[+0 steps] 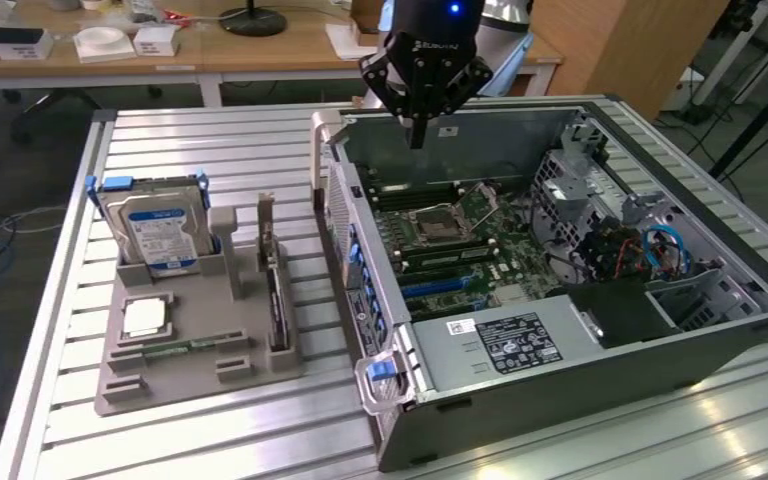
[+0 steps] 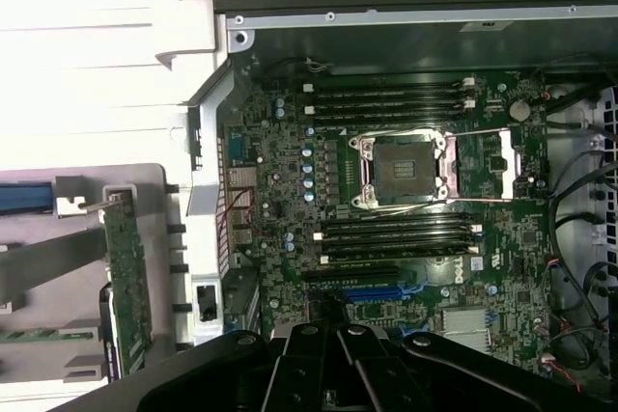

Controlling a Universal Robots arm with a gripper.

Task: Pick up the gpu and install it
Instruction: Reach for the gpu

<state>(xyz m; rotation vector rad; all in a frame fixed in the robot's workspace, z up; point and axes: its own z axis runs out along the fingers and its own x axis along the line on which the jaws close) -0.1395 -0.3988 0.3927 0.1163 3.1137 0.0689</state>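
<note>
I see gripper (image 1: 418,138) above case (image 1: 518,410), jaws clenched, empty. gpu (image 1: 272,275) stands edge-up in tray (image 1: 184,385), well off toward exterior view's left (long axis parallel to case wall).

The single arm stands near vertical at the top of the exterior view, its dark wrist showing a small blue light. Below it the gripper (image 1: 418,135) points straight down and hangs in the air over the far part of the bench (image 1: 211,160), close to the far edge and about midway between that view's left and right. The fingers (image 1: 418,125) are drawn together into one narrow tip, with nothing between them
</note>
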